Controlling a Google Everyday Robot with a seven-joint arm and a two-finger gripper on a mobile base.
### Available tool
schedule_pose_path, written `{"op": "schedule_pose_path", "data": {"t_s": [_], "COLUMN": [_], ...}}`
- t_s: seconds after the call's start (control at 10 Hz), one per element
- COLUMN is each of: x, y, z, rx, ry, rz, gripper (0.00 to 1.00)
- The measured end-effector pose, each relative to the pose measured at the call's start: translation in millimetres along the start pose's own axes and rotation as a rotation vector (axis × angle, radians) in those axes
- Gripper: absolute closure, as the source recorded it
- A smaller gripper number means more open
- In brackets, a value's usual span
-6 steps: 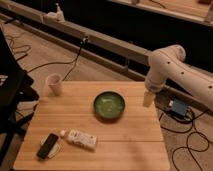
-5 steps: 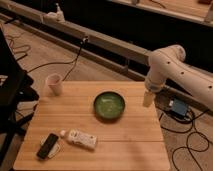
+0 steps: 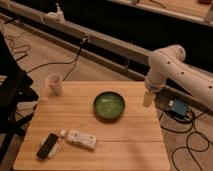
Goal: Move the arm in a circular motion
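Note:
The white tubular arm (image 3: pixel 172 67) comes in from the right edge, bends at a rounded elbow near the top right and points down. Small dark dots run along it. Its short pale tip, the gripper (image 3: pixel 147 99), hangs well above the wooden table (image 3: pixel 125 140), near its right edge, a little to the right of a green bowl (image 3: pixel 109 105). Nothing shows in the gripper.
On the table stand a pale cup (image 3: pixel 54 83) at the back left, a white bottle lying on its side (image 3: pixel 80 139) and a black phone (image 3: pixel 48 145) at the front left. Cables and a blue box (image 3: pixel 178 108) lie on the floor to the right. A dark chair (image 3: pixel 12 95) stands at the left.

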Motion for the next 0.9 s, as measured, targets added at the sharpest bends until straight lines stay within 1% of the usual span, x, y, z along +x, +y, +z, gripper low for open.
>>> {"op": "schedule_pose_path", "data": {"t_s": [0.7, 0.8, 0.9], "x": [0.0, 0.0, 0.0], "y": [0.0, 0.0, 0.0], "z": [0.0, 0.0, 0.0], "rx": [0.0, 0.0, 0.0], "ry": [0.0, 0.0, 0.0], "rz": [0.0, 0.0, 0.0], "gripper": [0.26, 0.28, 0.36]}}
